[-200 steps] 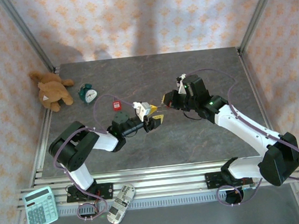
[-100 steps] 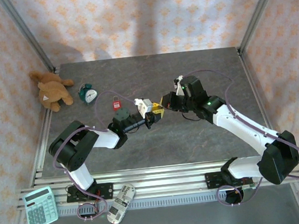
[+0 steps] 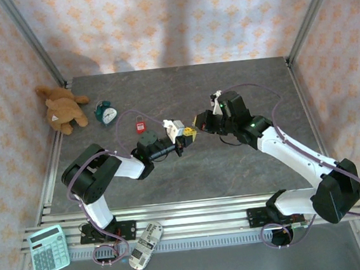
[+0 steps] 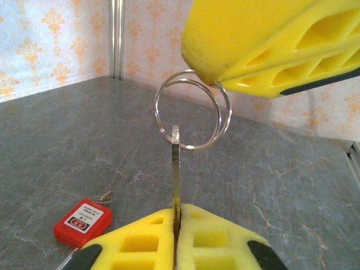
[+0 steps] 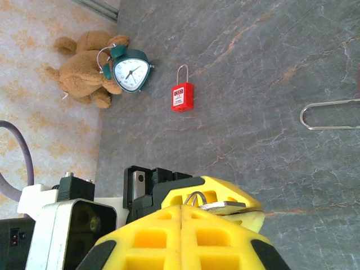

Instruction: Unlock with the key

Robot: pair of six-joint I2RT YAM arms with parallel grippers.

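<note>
Left claw (image 4: 176, 216) clamped on flat silver metal key (image 4: 175, 169), blade upright, edge-on between yellow pads. Right claw (image 5: 181, 219) pinching double-loop steel key ring (image 4: 191, 112) just above. Both aloft, right of small red plastic padlock (image 4: 82, 220), which lies flat on grey stone-look counter (image 4: 281, 185), well apart. Looks like handover. Right should release before left pulls, else ring drags key askew. Padlock loose, may skid.

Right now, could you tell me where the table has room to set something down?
Free: the back right corner behind the right arm, and the near strip between the arms. Crowded: back left with teddy, clock and padlock; the middle, where left gripper and right gripper hold key and ring.
</note>
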